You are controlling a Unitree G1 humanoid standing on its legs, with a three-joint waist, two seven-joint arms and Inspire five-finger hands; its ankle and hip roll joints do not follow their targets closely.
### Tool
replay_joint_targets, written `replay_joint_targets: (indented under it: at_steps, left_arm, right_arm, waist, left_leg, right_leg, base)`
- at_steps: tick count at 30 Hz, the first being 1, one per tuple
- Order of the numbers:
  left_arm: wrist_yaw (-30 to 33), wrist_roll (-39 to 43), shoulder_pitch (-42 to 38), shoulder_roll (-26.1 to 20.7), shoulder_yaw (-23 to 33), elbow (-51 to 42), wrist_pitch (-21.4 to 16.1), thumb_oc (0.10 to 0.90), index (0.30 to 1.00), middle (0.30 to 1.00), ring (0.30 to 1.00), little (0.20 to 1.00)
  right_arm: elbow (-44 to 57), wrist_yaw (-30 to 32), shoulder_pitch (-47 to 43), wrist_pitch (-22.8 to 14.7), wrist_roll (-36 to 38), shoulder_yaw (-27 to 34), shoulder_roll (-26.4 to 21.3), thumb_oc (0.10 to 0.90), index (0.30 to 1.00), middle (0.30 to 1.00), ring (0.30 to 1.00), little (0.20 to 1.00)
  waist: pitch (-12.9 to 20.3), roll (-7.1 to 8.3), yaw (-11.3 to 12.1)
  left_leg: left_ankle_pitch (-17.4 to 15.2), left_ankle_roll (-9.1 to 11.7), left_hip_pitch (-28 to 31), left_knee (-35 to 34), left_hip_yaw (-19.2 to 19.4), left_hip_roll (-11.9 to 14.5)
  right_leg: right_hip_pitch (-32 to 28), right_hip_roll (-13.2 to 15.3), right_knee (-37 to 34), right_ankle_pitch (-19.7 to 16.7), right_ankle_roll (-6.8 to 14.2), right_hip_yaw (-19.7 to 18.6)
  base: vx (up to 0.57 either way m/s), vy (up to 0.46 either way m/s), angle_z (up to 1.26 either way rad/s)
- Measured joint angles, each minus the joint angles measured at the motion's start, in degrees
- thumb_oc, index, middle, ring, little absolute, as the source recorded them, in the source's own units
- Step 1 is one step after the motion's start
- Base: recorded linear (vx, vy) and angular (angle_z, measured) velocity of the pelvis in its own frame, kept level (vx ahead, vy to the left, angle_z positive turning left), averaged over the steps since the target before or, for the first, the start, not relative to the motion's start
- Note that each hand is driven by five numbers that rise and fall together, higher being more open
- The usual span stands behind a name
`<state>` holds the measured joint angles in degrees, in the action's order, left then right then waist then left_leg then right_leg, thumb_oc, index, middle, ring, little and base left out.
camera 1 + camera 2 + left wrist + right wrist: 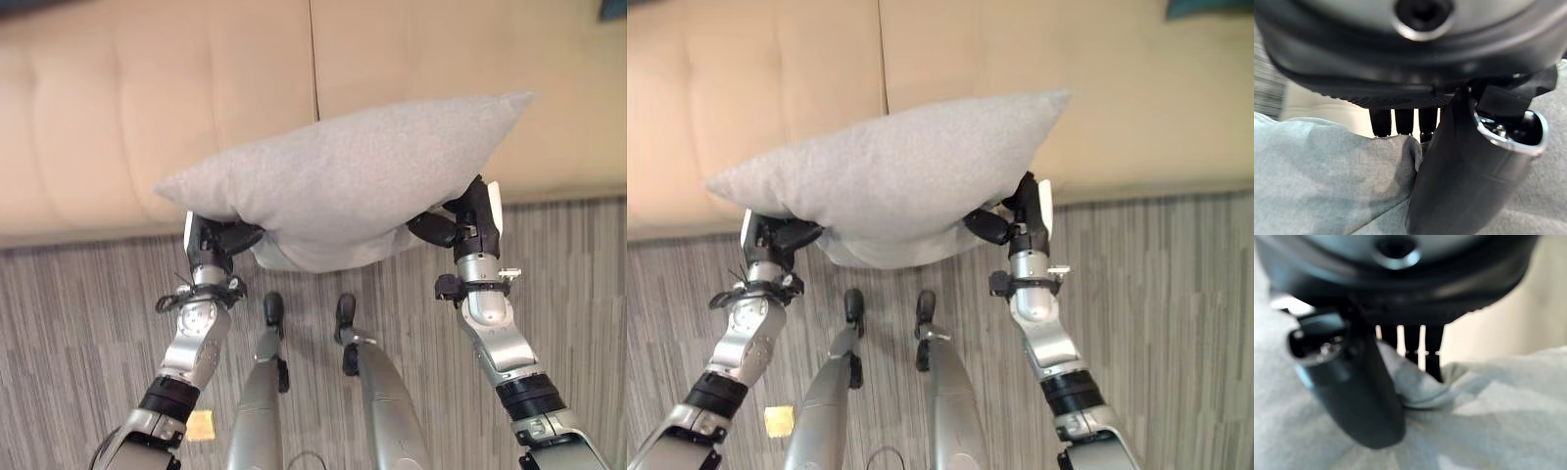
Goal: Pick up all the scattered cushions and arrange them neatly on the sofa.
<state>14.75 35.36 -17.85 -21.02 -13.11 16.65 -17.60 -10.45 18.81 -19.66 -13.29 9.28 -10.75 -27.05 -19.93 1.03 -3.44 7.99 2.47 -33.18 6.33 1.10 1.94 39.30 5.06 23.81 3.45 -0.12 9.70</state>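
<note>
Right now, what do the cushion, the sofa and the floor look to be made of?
The grey cushion, pinched by the left hand and right hand, looks like soft matte woven fabric: fine grain, and it bunches at the fingers. The beige sofa seems smooth leather or faux leather, with stitched seams and a faint sheen. The floor looks like streaked grey-brown wood-look plank or vinyl, possibly low carpet.

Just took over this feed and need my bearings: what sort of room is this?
Probably a living room: a beige sofa ahead, striped grey floor, and a grey cushion pinched by the left hand and right hand.
</note>
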Motion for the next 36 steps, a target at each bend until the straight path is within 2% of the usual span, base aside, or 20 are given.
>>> replay_joint_targets:
  at_steps: [3, 9, 12, 16, 17, 21, 23, 25, 26, 28, 30, 31, 32, 33, 36]
  left_arm:
    - [-0.64, -0.68, 2.95, 0.15, -0.28, -0.04, 0.05, 0.4, 0.3, 0.3, 0.3, 0.3]
    - [-3.04, -2.52, 12.98, -1.55, -0.1, -3.21, 0.5, 0.4, 0.3, 0.3, 0.3, 0.3]
    - [-3.54, -2.95, 15.78, -1.38, -0.05, -4.1, 0.51, 0.4, 0.3, 0.3, 0.3, 0.3]
    - [-5.1, -3.48, 16.95, -0.33, 0.5, -4.05, 0.63, 0.4, 0.3, 0.3, 0.3, 0.3]
    - [-5.48, -3.48, 18.08, -0.01, 0.35, -4.04, 0.88, 0.4, 0.3, 0.3, 0.3, 0.3]
    - [-5.64, -3.9, 18.55, 0.49, -1.35, -3.76, 2.25, 0.4, 0.3, 0.3, 0.3, 0.3]
    - [-5.67, -4.06, 18.78, 0.55, -2.16, -3.77, 2.42, 0.4, 0.3, 0.3, 0.3, 0.3]
    - [-5.7, -4.5, 18.11, 0.7, -2.64, -3.42, 2.71, 0.4, 0.3, 0.3, 0.3, 0.3]
    - [-5.71, -4.77, 18.12, 1.03, -2.6, -3.08, 2.72, 0.4, 0.3, 0.3, 0.3, 0.3]
    - [-5.7, -5.03, 19.06, 1.57, -2.38, -2.87, 3.11, 0.4, 0.3, 0.3, 0.3, 0.3]
    - [-5.71, -5.16, 20.03, 1.5, -2.43, -2.83, 3.13, 0.4, 0.3, 0.3, 0.3, 0.3]
    - [-5.73, -5.48, 20.85, 1.56, -2.63, -2.83, 3.47, 0.4, 0.3, 0.3, 0.3, 0.3]
    - [-5.74, -5.73, 21.21, 1.61, -2.61, -2.9, 3.62, 0.4, 0.3, 0.3, 0.3, 0.3]
    - [-5.77, -5.71, 21.87, 0.66, -2.37, -2.94, 4.03, 0.4, 0.3, 0.3, 0.3, 0.3]
    - [-5.9, -5.74, 22.02, -0.8, -2.19, -2.94, 4.24, 0.4, 0.3, 0.3, 0.3, 0.3]
  right_arm:
    - [0.05, -0.34, 3.37, 0.0, -0.19, -0.11, 0.77, 0.4, 0.3, 0.3, 0.3, 0.3]
    - [2.16, -5.13, 13.11, 0.25, -0.73, 0.53, 0.77, 0.4, 0.3, 0.3, 0.3, 0.3]
    - [3.81, -6.29, 16.33, 0.24, -1.52, 1.12, 0.76, 0.4, 0.3, 0.3, 0.3, 0.3]
    - [4.27, -7.88, 17.85, 0.29, -1.78, 2.35, 0.74, 0.4, 0.3, 0.3, 0.3, 0.3]
    - [4.31, -8.44, 18.72, 0.32, -1.79, 2.66, 0.74, 0.4, 0.3, 0.3, 0.3, 0.3]
    - [4.33, -8.79, 21.52, 0.56, -1.76, 3.96, 0.73, 0.4, 0.3, 0.3, 0.3, 0.3]
    - [4.33, -8.79, 22.2, 0.73, -1.72, 4.5, 0.68, 0.4, 0.3, 0.3, 0.3, 0.3]
    - [4.34, -8.53, 22.13, 1.3, -1.7, 4.57, 0.51, 0.4, 0.3, 0.3, 0.3, 0.3]
    - [4.35, -8.52, 22.13, 1.57, -1.71, 4.58, 0.46, 0.4, 0.3, 0.3, 0.3, 0.3]
    - [4.34, -8.51, 22.43, 2.24, -1.73, 4.48, 0.62, 0.4, 0.3, 0.3, 0.3, 0.3]
    - [4.35, -8.74, 23.45, 2.51, -1.78, 4.3, 0.72, 0.4, 0.3, 0.3, 0.3, 0.3]
    - [4.36, -8.8, 24.43, 2.72, -1.78, 4.14, 0.67, 0.4, 0.3, 0.3, 0.3, 0.3]
    - [4.38, -8.81, 24.65, 2.75, -1.79, 4.03, 0.66, 0.4, 0.3, 0.3, 0.3, 0.3]
    - [4.39, -8.81, 24.98, 3.18, -1.78, 3.15, 1.69, 0.4, 0.3, 0.3, 0.3, 0.3]
    - [4.79, -9.18, 25.71, 3.38, -1.8, 2.24, 2.56, 0.4, 0.3, 0.3, 0.3, 0.3]
  waist:
    - [0.07, -0.07, 0.02]
    - [0.42, -0.41, 0.05]
    - [3.19, -0.93, -0.15]
    - [3.83, -0.88, -0.1]
    - [5.19, -0.91, -0.17]
    - [7.04, -0.9, -0.38]
    - [8.58, -1.0, -0.47]
    - [9.34, 0.2, -0.24]
    - [9.44, 0.57, 0.29]
    - [10.13, 0.03, 1.22]
    - [10.41, -0.19, 1.21]
    - [11.31, -0.5, 1.22]
    - [11.61, -0.79, 1.08]
    - [12.59, 0.92, 1.04]
    - [13.99, 3.15, 1.0]
  left_leg:
    - [-0.02, -0.02, 6.52, -2.12, -0.12, 0.23]
    - [-0.03, 0.0, 21.55, -8.34, 0.01, 1.12]
    - [-0.08, 0.06, 22.65, -9.04, -0.07, 1.32]
    - [-0.07, 0.08, 25.57, -8.56, -0.07, 1.71]
    - [-0.15, 0.18, 26.07, -8.37, -0.09, 1.91]
    - [-0.27, 0.34, 27.61, -7.71, -0.15, 2.07]
    - [-0.4, 0.53, 26.6, -6.94, -0.13, 2.1]
    - [-2.94, 3.57, 20.43, 0.2, 0.21, 0.63]
    - [-2.95, 3.54, 19.59, -0.9, 0.0, 0.27]
    - [-2.76, 3.18, 17.42, -2.84, 0.12, 0.54]
    - [-2.73, 3.15, 18.31, -4.74, 0.62, 0.86]
    - [-2.29, 2.27, 19.69, -5.72, 1.79, 1.37]
    - [0.36, -0.36, 20.08, -6.04, 2.11, 1.5]
    - [1.13, -3.29, 21.1, -6.59, 4.07, 0.31]
    - [0.22, -4.81, 22.33, -7.23, 6.54, -2.08]
  right_leg:
    - [-7.0, -0.36, -2.46, 0.33, 0.41, 0.94]
    - [-22.98, -2.22, -10.72, -0.11, 0.72, 1.18]
    - [-24.79, -2.74, -12.51, -0.29, 0.66, 1.15]
    - [-29.01, -3.27, -14.42, -0.45, 0.56, 1.28]
    - [-29.96, -3.52, -15.09, -0.24, 0.85, 1.25]
    - [-33.6, -3.79, -17.08, -0.46, 0.52, 2.9]
    - [-33.59, -3.82, -17.48, -0.24, 0.67, 3.33]
    - [-33.56, -3.15, -20.01, -1.06, -1.96, 2.01]
    - [-33.57, -2.87, -20.5, -1.45, -2.22, 1.22]
    - [-33.74, -3.22, -21.0, -1.56, -1.31, 0.68]
    - [-34.96, -3.34, -21.11, -0.86, -0.31, 0.24]
    - [-35.67, -3.62, -20.6, -0.36, 0.88, -0.66]
    - [-35.6, -3.71, -19.95, -0.27, 1.5, -1.36]
    - [-35.03, -2.27, -18.66, 0.71, 2.75, -3.14]
    - [-34.83, 0.42, -18.2, 1.47, 4.51, -5.27]
  base:
    - [0.12, -0.01, 0.08]
    - [0.18, -0.033, -0.02]
    - [0.11, -0.041, 0.02]
    - [0.17, -0.041, 0.02]
    - [0.15, 0.001, 0.01]
    - [0.11, 0.044, 0.2]
    - [0.08, 0.093, 0.17]
    - [0.11, 0.084, 0.15]
    - [0.1, 0.077, -0.09]
    - [0.26, 0.122, -0.3]
    - [0.27, 0.151, -0.26]
    - [0.16, 0.153, -0.27]
    - [0.15, 0.167, -0.5]
    - [0.14, 0.168, -0.47]
    - [0.12, 0.163, -0.35]
